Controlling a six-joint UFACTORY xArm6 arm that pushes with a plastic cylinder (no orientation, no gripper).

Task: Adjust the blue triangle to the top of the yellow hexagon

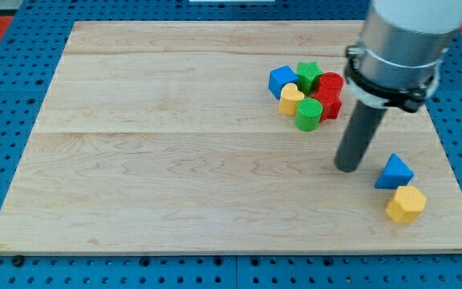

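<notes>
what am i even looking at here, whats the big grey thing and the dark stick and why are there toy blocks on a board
This is one camera picture of a robot arm working over a wooden board. The big grey part is the arm's end; where the camera is mounted is not known. The dark stick is a rod, and its lower end, my tip, slides along the board to push blocks. It holds nothing; it has no hand.

Near the view's bottom right sit a blue triangle and, just below it, a yellow hexagon. The tip stands just left of the triangle, apart from it.

Higher up is a tight cluster: a blue block, a green star, a yellow heart, a green cylinder and two red blocks.
</notes>
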